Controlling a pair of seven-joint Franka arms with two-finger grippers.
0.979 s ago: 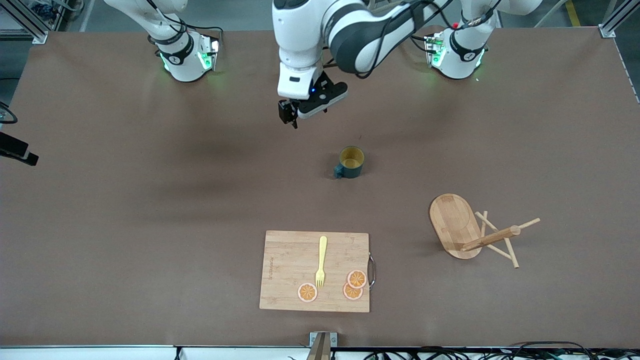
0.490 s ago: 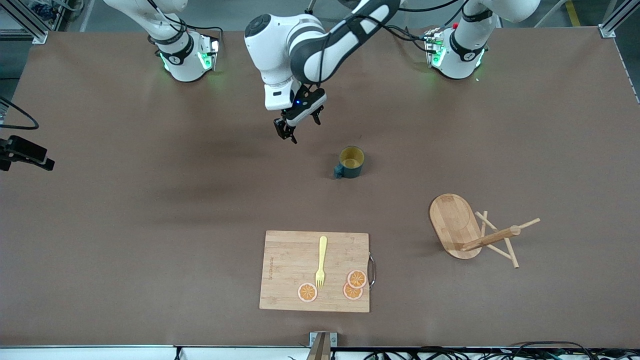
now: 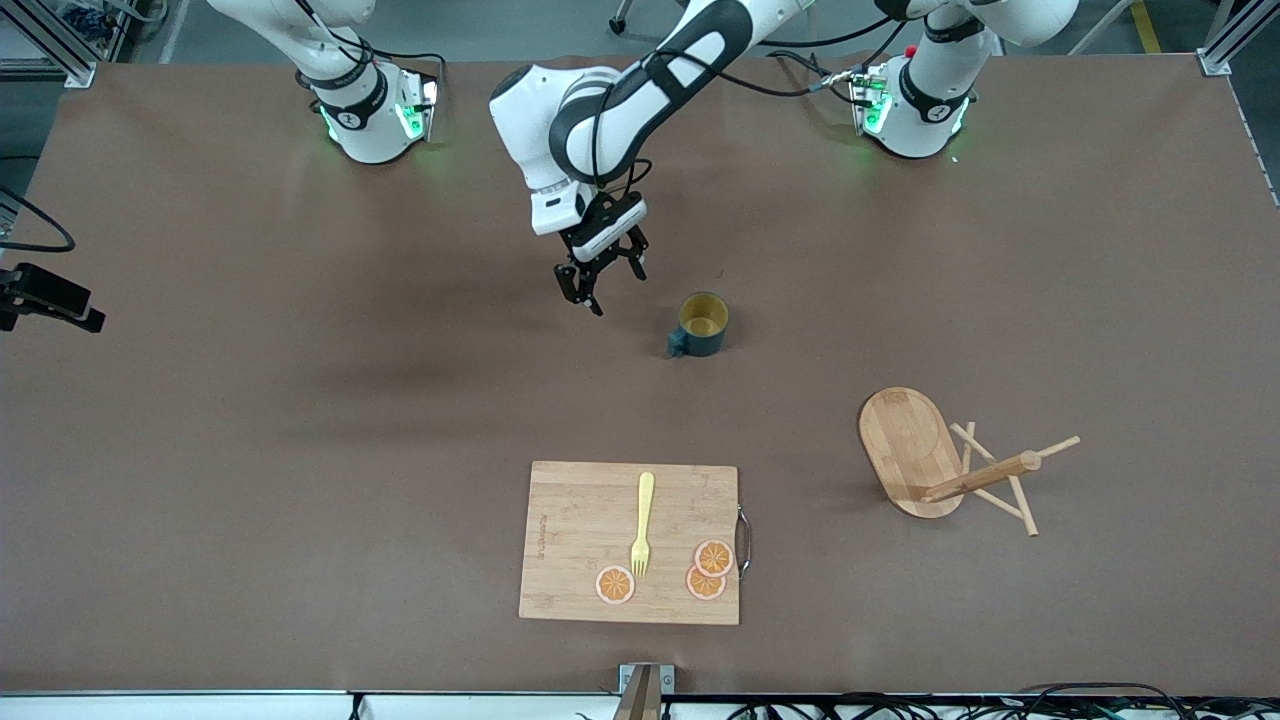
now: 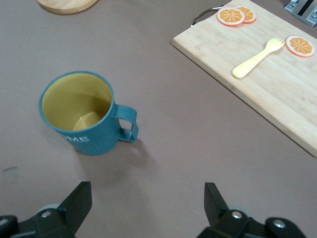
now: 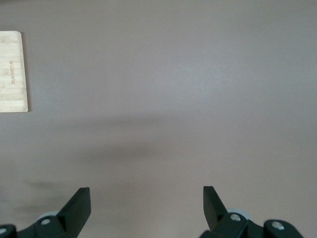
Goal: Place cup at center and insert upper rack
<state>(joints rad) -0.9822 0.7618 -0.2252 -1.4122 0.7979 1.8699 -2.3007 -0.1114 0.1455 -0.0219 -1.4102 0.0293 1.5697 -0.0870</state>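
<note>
The cup (image 3: 702, 322), dark teal with a yellow inside, stands upright near the table's middle, and in the left wrist view the cup (image 4: 81, 111) shows its small handle. My left gripper (image 3: 603, 285) hangs open and empty over the bare table beside the cup, toward the right arm's end. In its wrist view the left gripper (image 4: 147, 187) has nothing between its jaws. The upper rack (image 3: 915, 450), a bamboo mug tree, stands upright on its base toward the left arm's end, its post (image 3: 985, 475) and pegs rising above the table. My right gripper (image 5: 146, 190) is open over bare table.
A bamboo cutting board (image 3: 630, 540) lies nearer the front camera than the cup, with a yellow fork (image 3: 643, 520) and orange slices (image 3: 712, 558) on it. A dark part (image 3: 50, 300) pokes in at the table's edge at the right arm's end.
My left arm has swung down and its open gripper has come closer to the cup. Cup, rack and board have not moved.
</note>
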